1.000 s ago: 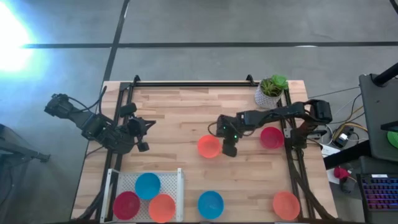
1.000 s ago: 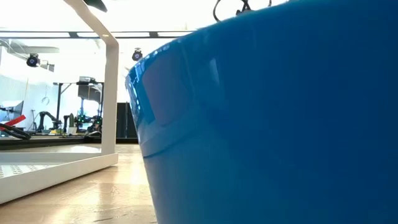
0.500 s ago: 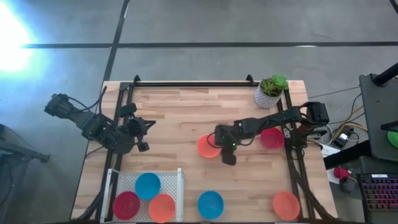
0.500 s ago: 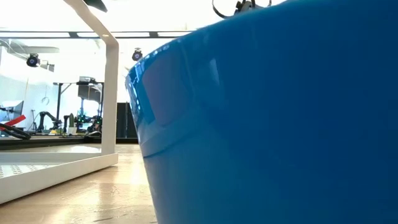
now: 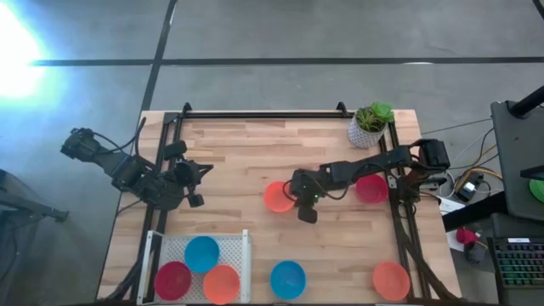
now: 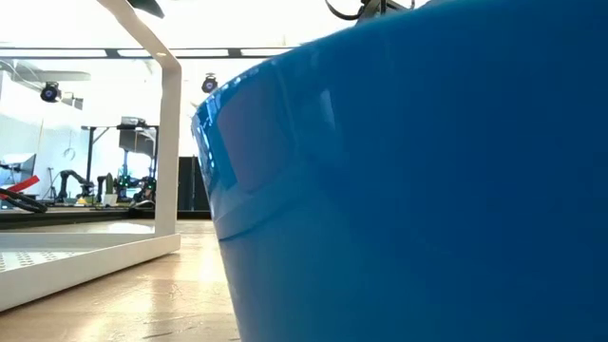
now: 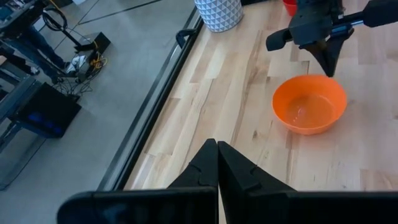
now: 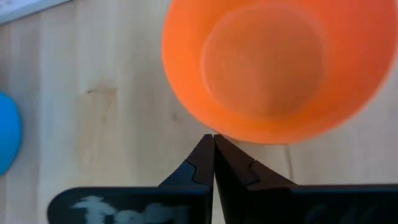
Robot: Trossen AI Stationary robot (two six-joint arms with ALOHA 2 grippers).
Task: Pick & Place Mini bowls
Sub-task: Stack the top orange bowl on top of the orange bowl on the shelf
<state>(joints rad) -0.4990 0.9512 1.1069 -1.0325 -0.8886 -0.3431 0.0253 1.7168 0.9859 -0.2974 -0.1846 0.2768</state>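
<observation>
We see a big wooden worktop (image 5: 246, 161) from above, with two dark arms over it. Near the front edge on the left sits a white tray (image 5: 201, 255). Inside it we count three bowls: a blue bowl (image 5: 201, 252), a red bowl (image 5: 172, 279) and an orange bowl (image 5: 222, 282). Just beside the tray, on the bare wood, stands another blue bowl (image 5: 287, 279). It sits so near the low camera that it fills most of that view. In the front right corner we see one more orange bowl (image 5: 391, 280). A second red bowl (image 5: 371, 189) lies at the right side, partly under the right arm. A white pot with a green plant (image 5: 369, 124) stands in the far right corner.

In the middle lies the last orange bowl (image 8: 273, 65). The right pincer (image 8: 214, 142) is squeezed tight with nothing in it. Its tips press together and touch the outside of this bowl's rim.

The left pincer (image 7: 217, 148) waits by the left edge of the worktop. Its two fingers are pressed together too, and it holds nothing.
</observation>
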